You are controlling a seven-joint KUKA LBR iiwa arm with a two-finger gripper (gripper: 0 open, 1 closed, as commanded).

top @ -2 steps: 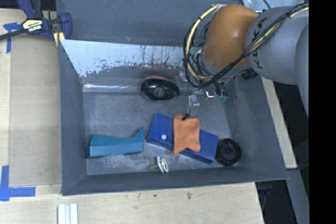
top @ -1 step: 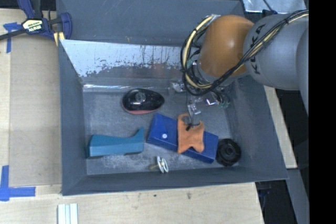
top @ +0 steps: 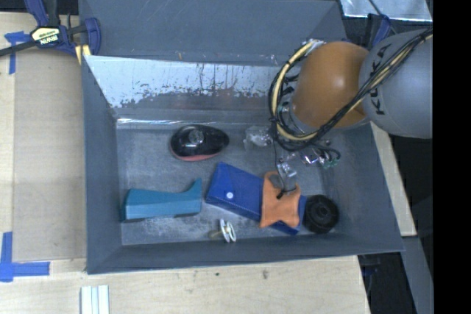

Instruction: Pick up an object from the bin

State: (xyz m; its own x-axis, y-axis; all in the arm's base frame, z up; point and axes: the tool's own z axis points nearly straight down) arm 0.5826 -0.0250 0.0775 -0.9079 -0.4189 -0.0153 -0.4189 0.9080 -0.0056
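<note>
Fingers [top: 283, 182] hang right over the orange piece [top: 281, 209], tips at or just above its upper edge. Whether they are parted or closed I cannot tell, and nothing is plainly between them.

Nearest the front wall of the bin [top: 103, 158] lies a small silvery thing [top: 227, 232]. Just behind it a teal wedge-shaped block [top: 162, 202] sits at front left. A flat blue box [top: 234, 192] sits at the middle, its right end under the orange piece. That overlap probably lifts the orange piece off the floor and gives it an edge to pinch, which makes it the likely pick.

A black round knob [top: 321, 214] sits just beside it on the right, close to the sloping right wall, so that side is cramped.

Farther back a black-and-red computer mouse [top: 197, 143] lies alone, and a small clear thing [top: 257, 137] sits near the back wall. Bare floor between box and mouse leaves open room for moving.
</note>
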